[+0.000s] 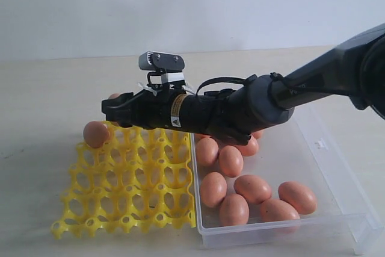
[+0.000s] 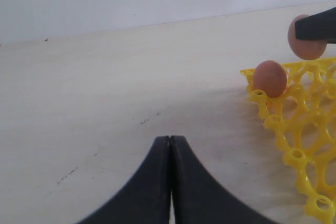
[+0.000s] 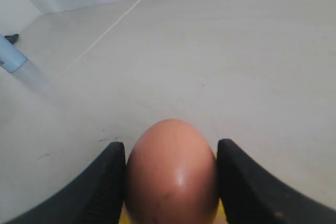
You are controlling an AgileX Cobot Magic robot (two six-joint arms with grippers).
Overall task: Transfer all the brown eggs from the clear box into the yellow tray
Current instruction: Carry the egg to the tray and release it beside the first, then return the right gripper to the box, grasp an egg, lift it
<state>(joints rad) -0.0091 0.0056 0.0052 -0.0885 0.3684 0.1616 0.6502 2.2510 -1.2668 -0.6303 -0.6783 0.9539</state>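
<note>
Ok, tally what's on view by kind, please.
Brown eggs: 10 clearly showing; the arm may hide more.
Yellow tray: 1
Clear box: 1
Claws: 2, left claw and right claw
Total: 14

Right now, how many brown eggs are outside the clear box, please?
2: a seated egg in the yellow tray's corner cup, a held egg in the right gripper above it; the arm may hide others.
</note>
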